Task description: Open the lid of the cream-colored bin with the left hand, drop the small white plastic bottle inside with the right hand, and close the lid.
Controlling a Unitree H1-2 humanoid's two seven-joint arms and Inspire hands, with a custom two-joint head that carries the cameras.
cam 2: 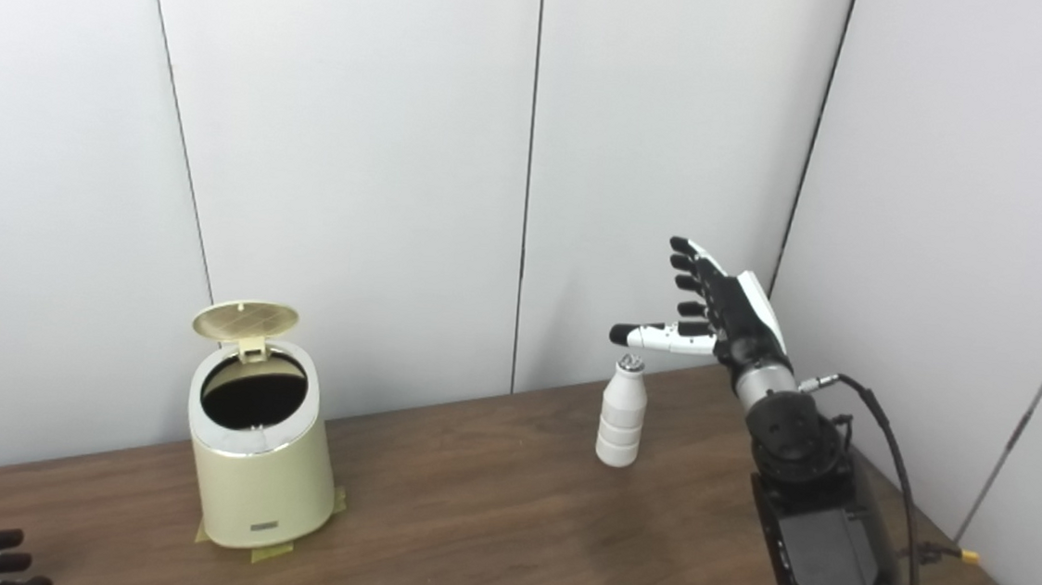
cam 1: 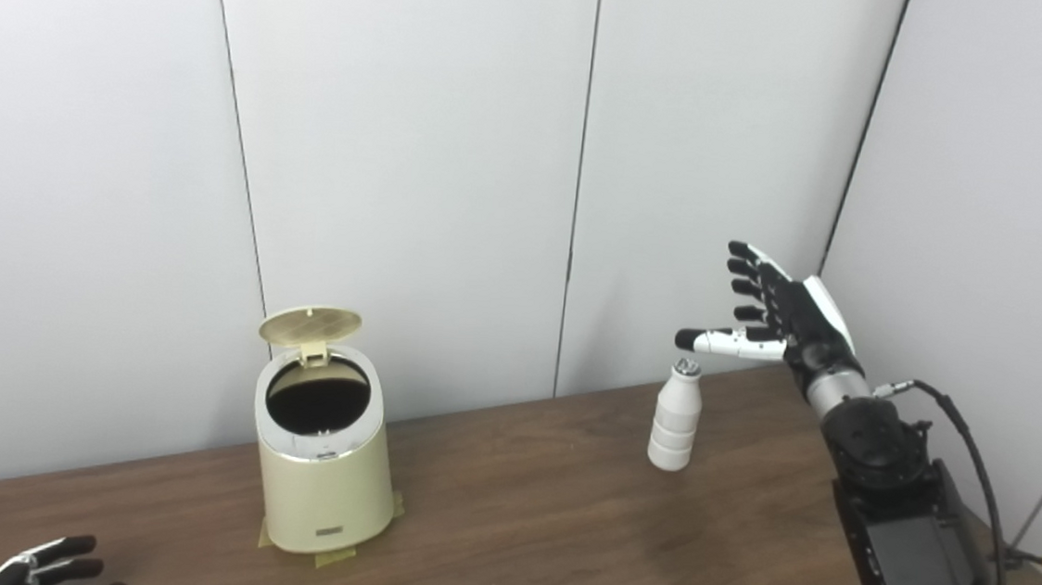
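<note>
bottle stands upright on the table, long axis vertical, cap up, right of centre and well apart from the bin. right hand hovers just above and right of the cap, fingers spread, thumb stretched out over the cap, holding nothing; can't tell if thumb touches it. bin sits at left on tape patches, lid tipped up and back, mouth open and dark. left hand low at bottom-left edge, mostly cropped, can't tell its state
</note>
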